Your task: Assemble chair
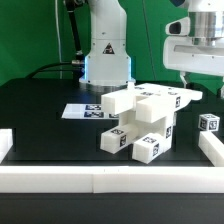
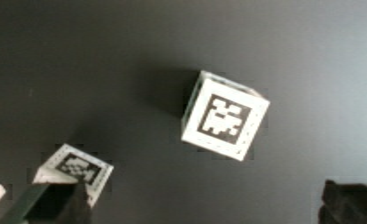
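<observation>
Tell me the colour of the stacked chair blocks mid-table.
The blocks are white, with black-and-white square tags; clearest in the exterior view.

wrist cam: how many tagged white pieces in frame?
2. The larger-looking tagged piece sits near the picture's middle on the dark table; the smaller-looking tagged piece lies apart from it, near the frame's edge. More may sit outside the frame.

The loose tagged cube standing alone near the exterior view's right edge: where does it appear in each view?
Exterior view: the loose tagged cube stands on the black table at the exterior view's right, apart from the chair, lower than the open gripper.
Wrist view: probably the tagged white block near the picture's middle; not certain.
Shared landmark: the gripper, its dark fingertips at the wrist picture's edge.
</observation>
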{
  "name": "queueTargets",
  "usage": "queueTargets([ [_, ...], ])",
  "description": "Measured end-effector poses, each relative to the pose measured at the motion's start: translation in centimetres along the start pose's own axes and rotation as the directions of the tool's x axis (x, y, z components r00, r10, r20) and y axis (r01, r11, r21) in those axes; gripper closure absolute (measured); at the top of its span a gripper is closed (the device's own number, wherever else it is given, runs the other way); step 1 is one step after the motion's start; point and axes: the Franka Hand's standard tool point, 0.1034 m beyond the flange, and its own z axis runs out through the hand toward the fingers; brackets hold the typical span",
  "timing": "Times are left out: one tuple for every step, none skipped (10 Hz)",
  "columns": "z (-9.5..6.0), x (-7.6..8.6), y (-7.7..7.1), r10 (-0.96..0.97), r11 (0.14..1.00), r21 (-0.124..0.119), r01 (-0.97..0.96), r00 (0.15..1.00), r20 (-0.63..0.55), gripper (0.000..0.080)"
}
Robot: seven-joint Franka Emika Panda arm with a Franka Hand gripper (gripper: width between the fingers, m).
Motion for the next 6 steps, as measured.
queueTargets([
  [0.2,0.6,0.1,-0.015,1.0,-0.004,0.015,1.0,-0.004,0.015],
  [0.3,1.2,0.3,-0.034,0.999,-0.006,0.034,0.999,-0.007,0.015],
  [0.4,1.6,0.4,-0.045,0.999,-0.009,0.045,0.999,-0.009,0.015],
  [0.5,1.8,0.6,-0.054,0.998,-0.013,0.054,0.998,-0.01,0.015],
  [0.5,2.2,0.7,-0.063,0.998,-0.016,0.063,0.998,-0.01,0.015],
  [0.4,2.7,0.8,-0.078,0.997,-0.015,0.078,0.997,-0.012,0.015],
])
